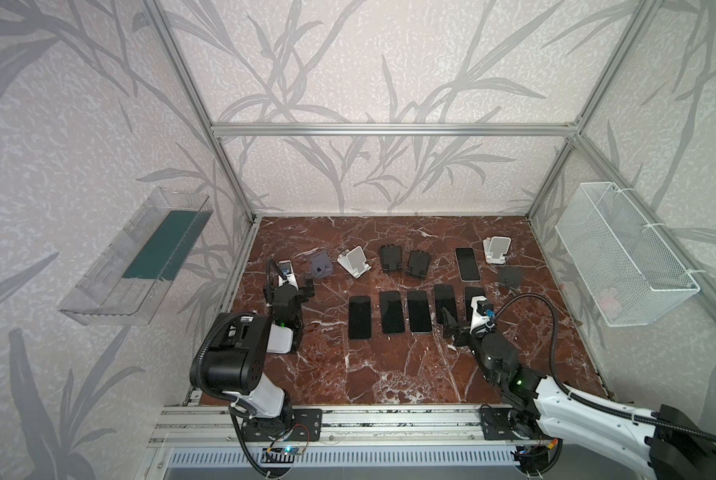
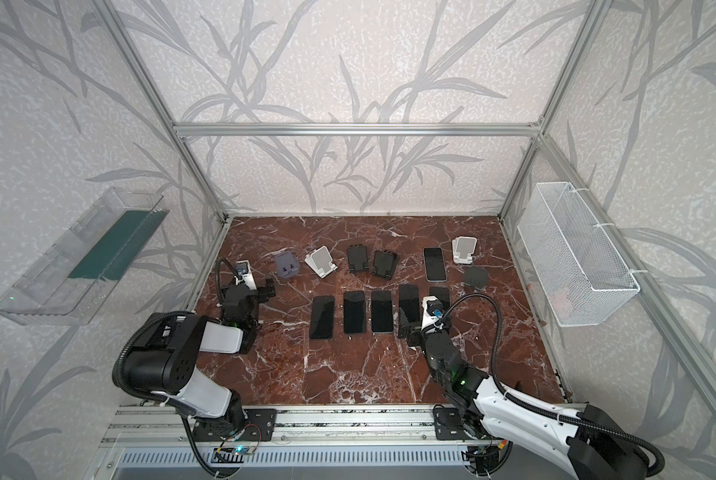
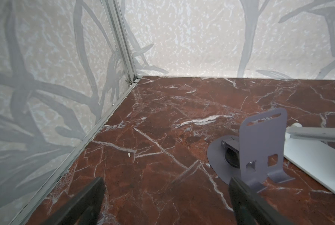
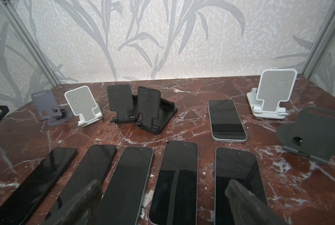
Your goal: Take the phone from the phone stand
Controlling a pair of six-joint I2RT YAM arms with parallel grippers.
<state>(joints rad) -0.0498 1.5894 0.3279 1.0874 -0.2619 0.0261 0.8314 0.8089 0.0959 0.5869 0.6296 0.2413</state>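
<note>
Several dark phones lie flat on the marble table (image 1: pixel 389 374), screens up: a front row (image 1: pixel 392 312) (image 4: pixel 178 175) and a silver-edged phone (image 1: pixel 467 264) (image 4: pixel 226 118) further back. Behind them stand several phone stands: grey-purple (image 1: pixel 320 266) (image 3: pixel 262 150), white (image 1: pixel 354 261), two black (image 1: pixel 391 258) (image 1: pixel 418 264), white (image 1: pixel 496 249) and dark grey (image 1: pixel 510 277). Every stand in view holds nothing. My left gripper (image 1: pixel 296 286) (image 3: pixel 166 187) is open over bare table, left of the grey-purple stand. My right gripper (image 1: pixel 462 311) (image 4: pixel 162 187) hangs open well above the right end of the phone row.
A clear wall tray (image 1: pixel 140 257) hangs on the left wall and a white wire basket (image 1: pixel 622 257) on the right wall. Aluminium frame posts (image 1: pixel 231 174) and papered walls close the table at the back and sides.
</note>
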